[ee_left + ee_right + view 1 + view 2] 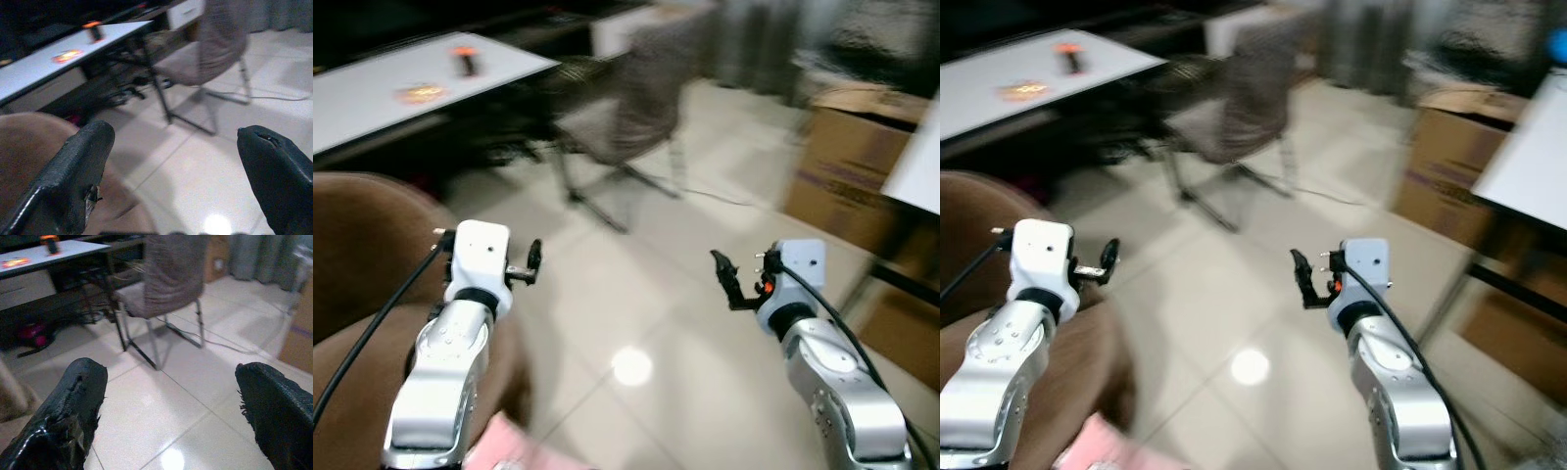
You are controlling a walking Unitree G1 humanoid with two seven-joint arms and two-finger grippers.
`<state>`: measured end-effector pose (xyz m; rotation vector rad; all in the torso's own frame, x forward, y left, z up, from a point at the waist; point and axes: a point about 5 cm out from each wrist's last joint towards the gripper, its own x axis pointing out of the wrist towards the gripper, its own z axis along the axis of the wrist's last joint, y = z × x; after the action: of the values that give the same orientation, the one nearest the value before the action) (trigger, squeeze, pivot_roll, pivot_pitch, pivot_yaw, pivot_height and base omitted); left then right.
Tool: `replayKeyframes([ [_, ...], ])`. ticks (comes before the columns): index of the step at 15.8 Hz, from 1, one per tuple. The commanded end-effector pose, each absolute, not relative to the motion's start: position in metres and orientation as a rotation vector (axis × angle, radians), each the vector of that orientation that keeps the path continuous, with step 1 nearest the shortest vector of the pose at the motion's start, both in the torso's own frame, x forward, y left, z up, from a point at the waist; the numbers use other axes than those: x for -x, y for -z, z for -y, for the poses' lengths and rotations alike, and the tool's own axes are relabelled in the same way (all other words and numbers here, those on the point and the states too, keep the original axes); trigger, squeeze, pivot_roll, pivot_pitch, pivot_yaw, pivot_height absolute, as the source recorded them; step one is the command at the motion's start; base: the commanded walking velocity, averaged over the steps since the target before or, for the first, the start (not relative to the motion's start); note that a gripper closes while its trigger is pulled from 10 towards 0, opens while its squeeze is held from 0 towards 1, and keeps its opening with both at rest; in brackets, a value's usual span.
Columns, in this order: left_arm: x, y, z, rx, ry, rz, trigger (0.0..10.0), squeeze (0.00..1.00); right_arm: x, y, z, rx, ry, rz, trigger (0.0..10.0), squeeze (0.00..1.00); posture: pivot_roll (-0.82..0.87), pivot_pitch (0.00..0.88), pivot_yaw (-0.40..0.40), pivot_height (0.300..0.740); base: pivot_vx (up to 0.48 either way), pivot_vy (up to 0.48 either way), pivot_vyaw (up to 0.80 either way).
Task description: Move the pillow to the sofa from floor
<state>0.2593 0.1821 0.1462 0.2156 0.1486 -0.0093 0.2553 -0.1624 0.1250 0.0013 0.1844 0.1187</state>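
Pillow (509, 446) ungrasped; both grippers' fingers (73, 176) spread, empty.

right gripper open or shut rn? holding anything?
Open and empty. The right gripper has its two black fingers spread wide apart, with bare tiled floor between them.

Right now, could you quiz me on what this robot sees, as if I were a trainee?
1. True or false: both grippers, left and right, are open and hold nothing.
2. What stands beside the white table: A) a chair B) a ladder C) a bicycle?
3. Fill in: a brown ____ box stands on the robot's right.

Key: 1 true. 2 A, the chair. 3 cardboard.
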Motion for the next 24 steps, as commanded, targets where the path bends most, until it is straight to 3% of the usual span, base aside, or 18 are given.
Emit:
replayKeyframes([
  [1,-0.2599,-0.1526,-0.1798,-0.219,0.022,-0.117,10.0,0.0,-0.2566,-0.1311,0.1584,0.008,-0.145,-0.149,10.0,1.0,-0.14,0.0,0.091,0.74,0.0,0.0,0.71],
  [4,-0.26,-0.1547,-0.178,-0.214,0.03,-0.107,10.0,0.0,-0.2564,-0.1316,0.1565,0.004,-0.152,-0.148,10.0,1.0,-0.14,0.0,0.092,0.74,0.0,-0.12,0.56],
  [13,-0.2626,-0.155,-0.1808,-0.215,0.014,-0.106,10.0,0.0,-0.2597,-0.1297,0.1567,0.038,-0.173,-0.153,10.0,1.0,-0.14,0.0,0.092,0.74,0.0,-0.329,0.0],
  [17,-0.2628,-0.1524,-0.1823,-0.197,0.0,-0.118,10.0,0.0,-0.2572,-0.1305,0.1504,0.066,-0.236,-0.152,10.0,1.0,-0.14,0.0,0.09,0.74,0.0,0.0,0.8],
  [24,-0.2636,-0.1501,-0.1834,-0.2,-0.023,-0.134,10.0,0.0,-0.2588,-0.1273,0.1586,0.056,-0.171,-0.164,10.0,1.0,-0.14,0.0,0.084,0.74,0.0,0.0,0.8],
])
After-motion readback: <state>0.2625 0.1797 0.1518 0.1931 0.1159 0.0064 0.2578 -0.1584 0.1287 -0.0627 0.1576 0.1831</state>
